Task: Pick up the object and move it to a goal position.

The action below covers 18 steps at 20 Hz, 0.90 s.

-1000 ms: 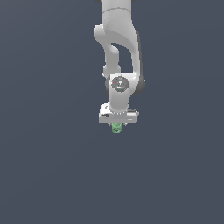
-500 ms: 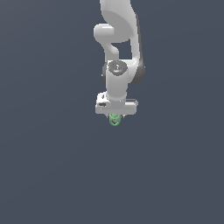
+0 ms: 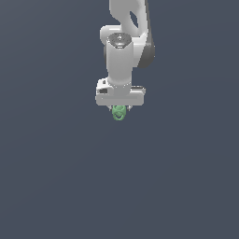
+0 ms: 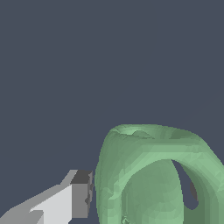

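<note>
Jaws closed on the object (image 3: 119, 112), a small light-green ringed lump that hangs just beneath the white gripper (image 3: 120, 108); in the wrist view one finger pad (image 4: 81, 194) sits against the green ring (image 4: 148, 175). Nothing but plain dark background surrounds arm and load. Step in hand appears to be transport; no goal marker is visible, so the next move calls for carrying on to the goal without loosening the grip.
</note>
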### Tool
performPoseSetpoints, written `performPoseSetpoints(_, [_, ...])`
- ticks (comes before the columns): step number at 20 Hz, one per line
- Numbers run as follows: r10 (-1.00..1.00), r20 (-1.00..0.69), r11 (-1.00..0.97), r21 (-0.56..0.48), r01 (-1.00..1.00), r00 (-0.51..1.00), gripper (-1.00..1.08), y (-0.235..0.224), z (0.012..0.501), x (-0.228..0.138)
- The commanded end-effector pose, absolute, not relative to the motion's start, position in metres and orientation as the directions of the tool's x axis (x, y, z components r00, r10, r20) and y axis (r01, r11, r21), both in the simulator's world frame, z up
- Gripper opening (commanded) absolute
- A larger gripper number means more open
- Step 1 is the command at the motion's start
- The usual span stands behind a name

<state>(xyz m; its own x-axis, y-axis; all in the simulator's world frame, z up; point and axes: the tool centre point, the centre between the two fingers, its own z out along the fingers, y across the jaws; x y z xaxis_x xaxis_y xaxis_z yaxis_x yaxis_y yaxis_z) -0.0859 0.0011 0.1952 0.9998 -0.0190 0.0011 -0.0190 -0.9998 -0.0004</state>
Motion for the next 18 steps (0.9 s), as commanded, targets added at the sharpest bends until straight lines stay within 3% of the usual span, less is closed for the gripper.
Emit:
performPoseSetpoints(1, [-0.019,0.000,-1.000,-0.001,-0.019,1.000,-1.00,-0.003,0.212,-0.091])
performPoseSetpoints(9, [-0.019,0.000,-1.000,-0.001,-0.019,1.000,-1.00,-0.010,0.246,-0.100])
performPoseSetpoints(18, [-0.019,0.000,-1.000,0.000,-0.019,1.000,-1.00,-0.010,0.247,-0.099])
